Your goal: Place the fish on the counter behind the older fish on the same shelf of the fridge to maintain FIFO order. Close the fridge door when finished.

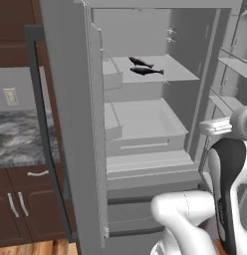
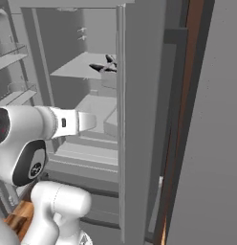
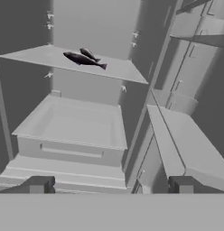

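Observation:
The fridge (image 1: 145, 30) stands with both doors open. On its upper shelf (image 1: 173, 67) lie two look-alike dark grey fish. The fish (image 1: 140, 62) (image 3: 90, 54) lies further back, and the older fish (image 1: 147, 71) (image 3: 83, 59) lies just in front of it. From the right base view they show as the fish (image 2: 110, 59) and the older fish (image 2: 102, 67) at the open door's edge. My gripper (image 3: 111, 184) is open and holds nothing. It hangs low in front of the fridge, well below the shelf and apart from both fish. The counter (image 1: 16, 139) is at the left.
The left fridge door (image 1: 70, 124) stands open toward me, with a dark bar handle (image 1: 43, 114). The right door (image 1: 235, 64) with its racks is open beside the arm. A pale drawer bin (image 3: 71, 124) sits under the shelf. Dark cabinets (image 1: 21, 204) stand below the counter.

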Robot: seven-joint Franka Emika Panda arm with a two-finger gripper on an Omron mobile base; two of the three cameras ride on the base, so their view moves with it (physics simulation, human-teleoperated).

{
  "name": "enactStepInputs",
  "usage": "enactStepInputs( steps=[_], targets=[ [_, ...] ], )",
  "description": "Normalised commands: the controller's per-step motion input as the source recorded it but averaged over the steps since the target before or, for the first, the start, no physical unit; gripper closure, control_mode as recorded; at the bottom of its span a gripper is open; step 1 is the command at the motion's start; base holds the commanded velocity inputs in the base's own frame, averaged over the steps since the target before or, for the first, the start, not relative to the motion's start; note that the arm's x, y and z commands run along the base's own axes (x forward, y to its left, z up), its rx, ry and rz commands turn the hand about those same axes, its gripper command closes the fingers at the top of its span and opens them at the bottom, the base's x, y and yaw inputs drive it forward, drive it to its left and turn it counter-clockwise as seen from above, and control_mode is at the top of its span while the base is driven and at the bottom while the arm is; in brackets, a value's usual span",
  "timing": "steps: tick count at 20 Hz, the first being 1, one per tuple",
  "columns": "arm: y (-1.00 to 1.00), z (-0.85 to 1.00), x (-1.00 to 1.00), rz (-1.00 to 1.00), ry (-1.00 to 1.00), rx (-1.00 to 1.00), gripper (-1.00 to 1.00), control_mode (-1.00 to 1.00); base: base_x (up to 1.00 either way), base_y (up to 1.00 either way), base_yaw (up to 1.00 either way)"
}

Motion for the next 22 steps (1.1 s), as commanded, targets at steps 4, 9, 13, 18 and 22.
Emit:
enactStepInputs(
  steps=[4, 9, 13, 18, 22],
  targets=[
    [0.00, 0.00, 0.00, 0.00, 0.00, 0.00, -1.00, 1.00, -0.27, 0.00, 0.00],
    [0.00, 0.00, 0.00, 0.00, 0.00, 0.00, -1.00, 1.00, -0.13, 0.00, 0.00],
    [-0.04, 0.00, -0.33, -0.01, 0.00, 0.11, -1.00, -1.00, 0.00, 0.00, 0.00],
    [-0.50, 0.09, -0.99, -0.18, -0.13, 0.26, -1.00, -1.00, 0.00, 0.00, 0.00],
    [-0.78, 0.02, -1.00, -0.24, -0.15, 0.34, -1.00, -1.00, 0.00, 0.00, 0.00]
  ],
)
